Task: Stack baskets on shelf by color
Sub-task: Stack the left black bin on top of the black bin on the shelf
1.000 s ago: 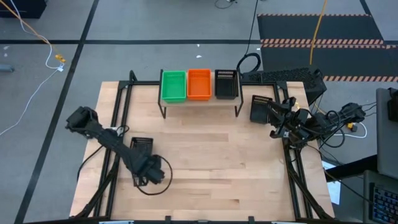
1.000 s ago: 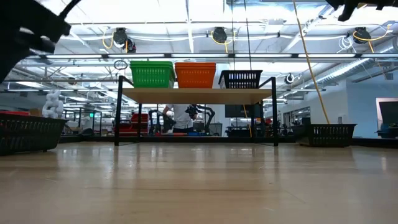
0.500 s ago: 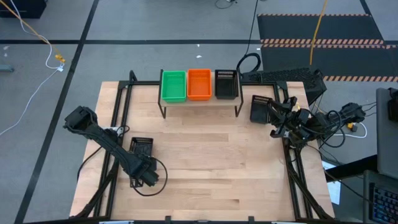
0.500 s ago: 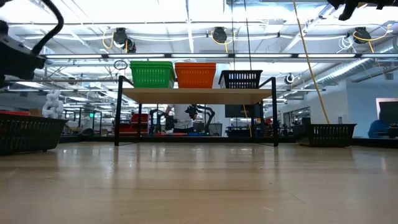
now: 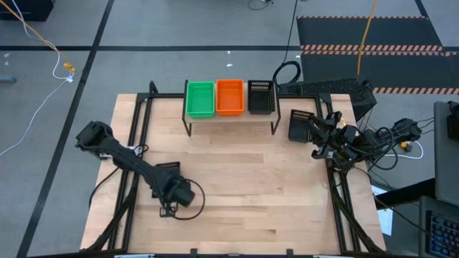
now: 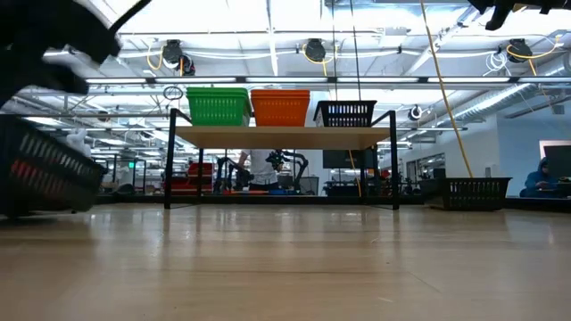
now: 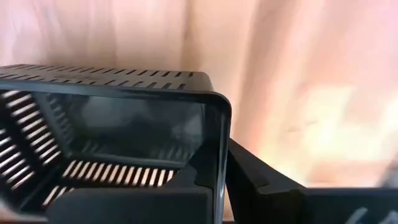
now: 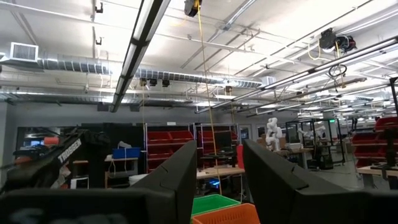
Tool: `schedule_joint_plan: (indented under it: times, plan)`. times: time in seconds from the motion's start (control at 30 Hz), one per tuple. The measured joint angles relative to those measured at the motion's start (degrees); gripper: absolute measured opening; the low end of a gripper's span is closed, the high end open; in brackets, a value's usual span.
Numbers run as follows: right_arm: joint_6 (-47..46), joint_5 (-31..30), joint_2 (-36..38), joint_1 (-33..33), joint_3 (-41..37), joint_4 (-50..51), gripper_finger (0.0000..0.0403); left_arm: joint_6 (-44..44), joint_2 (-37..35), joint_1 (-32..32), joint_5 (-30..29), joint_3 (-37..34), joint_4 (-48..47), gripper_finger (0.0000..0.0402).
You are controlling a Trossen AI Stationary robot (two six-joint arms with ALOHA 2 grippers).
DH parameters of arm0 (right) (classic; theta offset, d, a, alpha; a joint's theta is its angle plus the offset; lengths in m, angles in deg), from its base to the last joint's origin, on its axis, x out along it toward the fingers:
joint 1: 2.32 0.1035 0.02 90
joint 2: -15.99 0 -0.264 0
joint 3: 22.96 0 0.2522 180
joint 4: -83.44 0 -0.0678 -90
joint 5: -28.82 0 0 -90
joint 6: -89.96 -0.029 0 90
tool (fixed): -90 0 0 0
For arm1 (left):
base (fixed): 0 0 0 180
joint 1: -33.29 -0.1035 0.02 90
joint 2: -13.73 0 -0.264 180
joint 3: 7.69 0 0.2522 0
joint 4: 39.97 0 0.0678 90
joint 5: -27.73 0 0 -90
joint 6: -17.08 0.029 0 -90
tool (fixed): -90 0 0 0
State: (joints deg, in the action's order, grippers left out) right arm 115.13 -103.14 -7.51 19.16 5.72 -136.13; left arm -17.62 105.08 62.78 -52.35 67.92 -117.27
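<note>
On the shelf (image 5: pixel 229 117) stand a green basket (image 5: pixel 200 98), an orange basket (image 5: pixel 229 96) and a black basket (image 5: pixel 261 97) side by side. Another black basket (image 5: pixel 301 125) rests by its base on the table, right of the shelf. My right gripper (image 8: pixel 217 168) hovers open, high above that basket, with nothing between its fingers. At the table's near left, my left gripper (image 7: pixel 221 168) is shut on a third black basket (image 5: pixel 166 169), which shows tilted in the low view (image 6: pixel 45 169). My left gripper has one side wall of the black basket, at its rim (image 7: pixel 217 130) near a corner. One finger (image 7: pixel 186 186) is inside the basket and the other finger (image 7: pixel 261 180) outside, coming from above. The basket sits tilted; whether its base still touches the table I cannot tell.
The shelf (image 6: pixel 281 135) stands on thin black legs at the table's far middle, with open room beneath it. Black frame rails run along the table's left and right sides. Cables and a dark case (image 5: pixel 337 89) lie at the far right.
My left arm has swung a little toward the table's right edge, over the black basket. The basket stood level on the table in the low view before; now it is tipped, one end raised, and shows blurred.
</note>
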Motion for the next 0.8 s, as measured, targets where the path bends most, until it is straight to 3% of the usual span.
schedule_joint_plan:
  times: [0.37,0.53,0.8]
  plan:
    - [0.5,0.0,0.0,0.0,0.0,0.0,0.0123,-0.8,0.0,-7.3,-0.1,22.5,-0.3,0.0014]
    - [1.0,0.0,0.0,0.0,0.0,-0.5,0.0123,3.9,0.0,-11.8,-2.1,31.2,3.6,0.0007]
    - [1.1,0.0,0.0,0.0,0.0,-0.7,0.0123,14.4,1.8,-21.7,-2.9,39.0,13.5,0.0007]
